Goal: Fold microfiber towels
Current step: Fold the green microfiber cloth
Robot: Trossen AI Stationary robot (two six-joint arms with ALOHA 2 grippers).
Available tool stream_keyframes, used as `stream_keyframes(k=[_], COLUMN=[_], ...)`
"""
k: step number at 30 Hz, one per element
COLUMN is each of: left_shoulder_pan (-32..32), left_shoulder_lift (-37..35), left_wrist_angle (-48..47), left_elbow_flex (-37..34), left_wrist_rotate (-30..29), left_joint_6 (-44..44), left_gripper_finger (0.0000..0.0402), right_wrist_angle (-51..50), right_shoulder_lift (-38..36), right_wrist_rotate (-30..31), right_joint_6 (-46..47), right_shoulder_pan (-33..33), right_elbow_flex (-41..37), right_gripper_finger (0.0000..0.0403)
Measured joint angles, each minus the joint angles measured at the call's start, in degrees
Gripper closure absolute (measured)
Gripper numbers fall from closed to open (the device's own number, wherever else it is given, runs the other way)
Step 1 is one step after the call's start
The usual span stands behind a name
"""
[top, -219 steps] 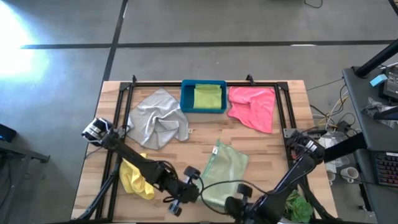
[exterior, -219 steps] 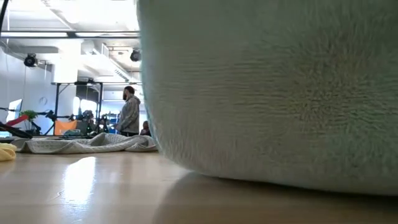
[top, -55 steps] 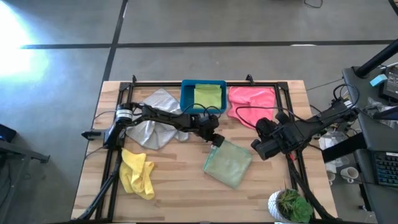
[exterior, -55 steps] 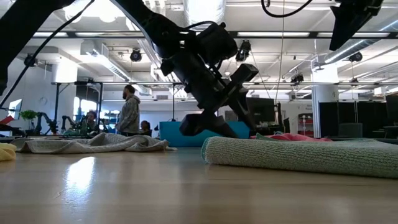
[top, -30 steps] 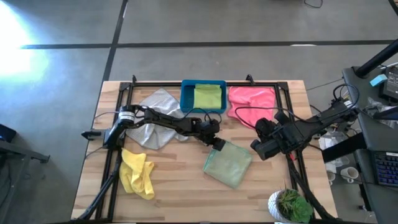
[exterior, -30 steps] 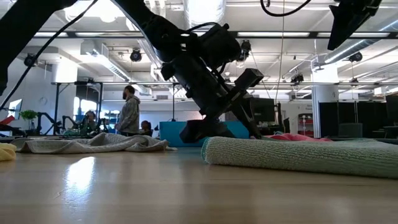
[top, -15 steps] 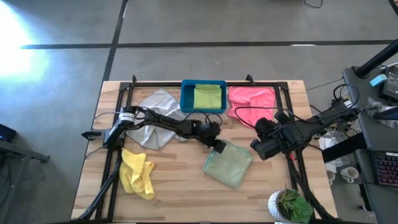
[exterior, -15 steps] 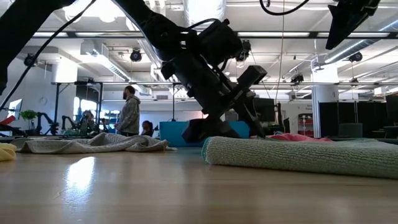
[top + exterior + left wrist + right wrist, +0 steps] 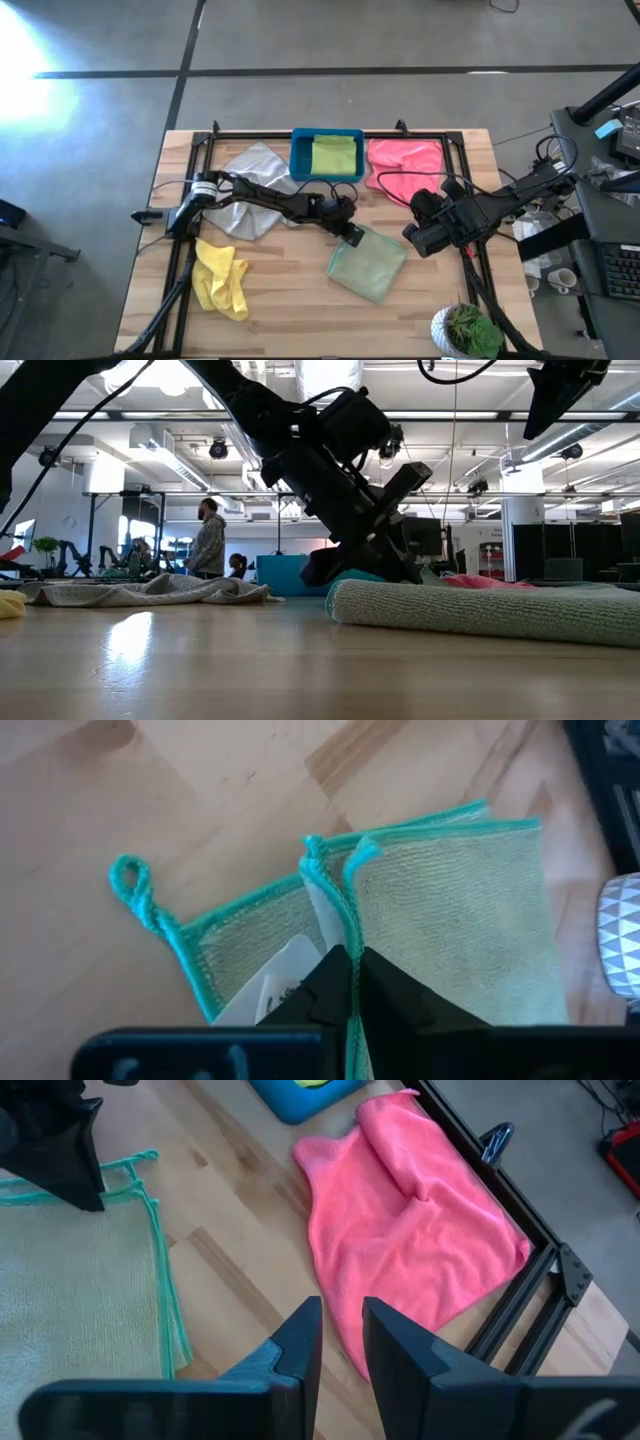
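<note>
The pale sage green towel [image 9: 368, 262] lies folded on the table's middle right, its teal-hemmed corner toward the far left. My left gripper [image 9: 349, 231] reaches in from the left and is shut on that corner; it also shows in the low view [image 9: 385, 565]. My right gripper [image 9: 342, 1335] hangs above the table's right side, slightly open with nothing between its fingers. The grey towel [image 9: 250, 185] lies crumpled at the far left. The pink towel [image 9: 405, 168] lies at the far right and the yellow towel [image 9: 222, 280] at the near left. The lime green towel [image 9: 333, 155] lies folded in the bin. My left gripper pinches the sage towel's far-left corner between its two fingers, on the teal hemmed edges [image 9: 349, 932]. More than one layer runs between the fingers. The fingers slant down from the table's left and far side. The rest of the towel lies flat on the table.
A blue bin [image 9: 300, 160] stands at the far middle, inside a black frame rail [image 9: 455, 175]. A potted plant [image 9: 465, 330] stands at the near right corner. Bare wood shows between the yellow and the sage towel. A person [image 9: 208, 540] stands in the room behind.
My left gripper has shut on the sage towel's far-left corner after moving across and down to it. The towel lies where it was.
</note>
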Motion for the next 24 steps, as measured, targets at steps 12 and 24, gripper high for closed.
stream_keyframes(k=[12, 24], left_shoulder_pan=[-0.7, -1.0], left_shoulder_lift=[-3.0, -6.1], left_wrist_angle=[-1.4, -5.7], left_elbow_flex=[0.0, 0.0], left_wrist_rotate=[-0.2, -4.8], left_joint_6=[-0.3, 0.1], left_gripper_finger=[0.0394, 0.0394], right_wrist_angle=[0.0, 0.2], right_shoulder_lift=[0.0, 0.0], right_wrist_rotate=[0.2, -0.1], right_joint_6=[0.0, 1.1], right_shoulder_pan=[0.0, 0.0], right_elbow_flex=[0.0, -2.4], right_gripper_finger=[0.0335, 0.0335])
